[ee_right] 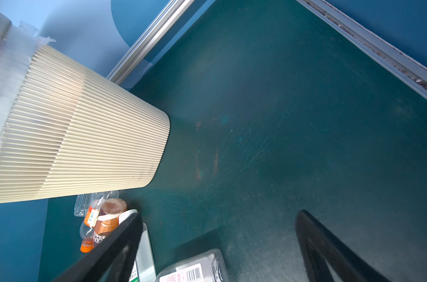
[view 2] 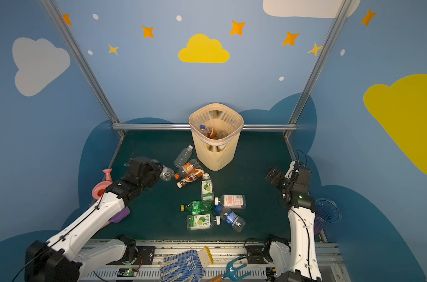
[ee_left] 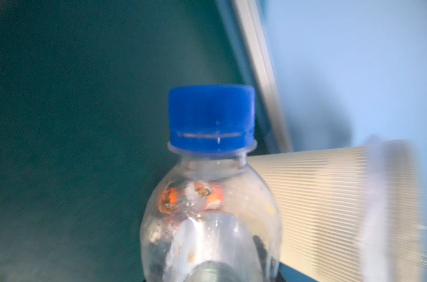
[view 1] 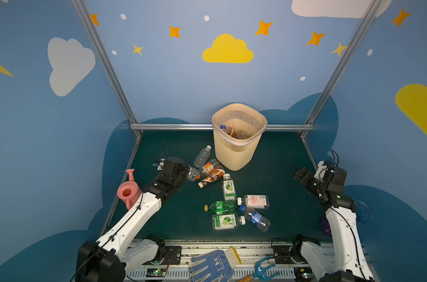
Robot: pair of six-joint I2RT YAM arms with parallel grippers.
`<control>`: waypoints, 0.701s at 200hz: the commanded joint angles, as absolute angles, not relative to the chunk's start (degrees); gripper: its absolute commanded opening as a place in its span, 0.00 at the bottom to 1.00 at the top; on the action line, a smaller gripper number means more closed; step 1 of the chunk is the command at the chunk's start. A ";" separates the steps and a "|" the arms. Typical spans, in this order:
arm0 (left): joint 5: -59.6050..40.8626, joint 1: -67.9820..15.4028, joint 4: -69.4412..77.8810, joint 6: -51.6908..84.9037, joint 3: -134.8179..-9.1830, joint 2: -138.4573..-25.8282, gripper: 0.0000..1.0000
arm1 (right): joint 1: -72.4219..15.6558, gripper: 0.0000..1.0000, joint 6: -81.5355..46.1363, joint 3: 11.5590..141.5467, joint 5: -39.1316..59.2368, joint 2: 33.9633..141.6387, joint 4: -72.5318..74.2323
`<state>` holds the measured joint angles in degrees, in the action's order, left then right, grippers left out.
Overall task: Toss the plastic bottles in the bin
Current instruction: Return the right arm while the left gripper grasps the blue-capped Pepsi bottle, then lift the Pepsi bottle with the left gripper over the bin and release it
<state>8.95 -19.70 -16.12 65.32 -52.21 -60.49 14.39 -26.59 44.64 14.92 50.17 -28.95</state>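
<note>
- The left end effector [view 1: 186, 171] is clenched on a clear bottle [view 1: 193, 173], left of the bin [view 1: 234, 153].
- In the left wrist view, this clear bottle [ee_left: 211, 214] fills the foreground, and its blue cap [ee_left: 211, 117] points away from the camera.
- Whether the clear bottle is off the desk [view 1: 280, 171] cannot be told.
- The right end effector [view 1: 299, 173] is released, jaws wide apart and empty, over the right side of the desk, well apart from all bottles.
- The bin stands upright at the rear centre of the desk. A blue-capped bottle [view 1: 225, 129] lies inside it.
- Three bottles lie just beside the bin's left front: a white-capped bottle [view 1: 202, 155], an orange-labelled bottle [view 1: 208, 167] and a brown-wrapped bottle [view 1: 211, 178].
- Five more lie nearer the front: a lime-labelled bottle [view 1: 228, 187], a red-labelled bottle [view 1: 255, 201], a green bottle [view 1: 221, 207], a second lime-labelled bottle [view 1: 225, 221] and a blue-labelled bottle [view 1: 256, 218].
</note>
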 commanded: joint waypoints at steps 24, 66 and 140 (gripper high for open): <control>8.22 -15.27 -3.60 44.64 -76.44 -64.16 0.43 | 15.02 0.97 -26.68 44.91 16.87 49.69 -27.47; -10.66 -20.49 -9.77 41.07 -104.67 -91.04 0.48 | 15.03 0.97 -30.51 44.61 18.84 47.86 -25.53; -9.12 -29.60 -24.48 27.37 -138.59 -105.84 1.00 | 15.04 0.97 -30.15 45.81 22.10 47.30 -26.53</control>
<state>-12.80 -29.04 -23.73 36.42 -130.06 -115.55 14.90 -30.94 45.04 21.76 49.01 -25.65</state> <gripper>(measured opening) 0.990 0.971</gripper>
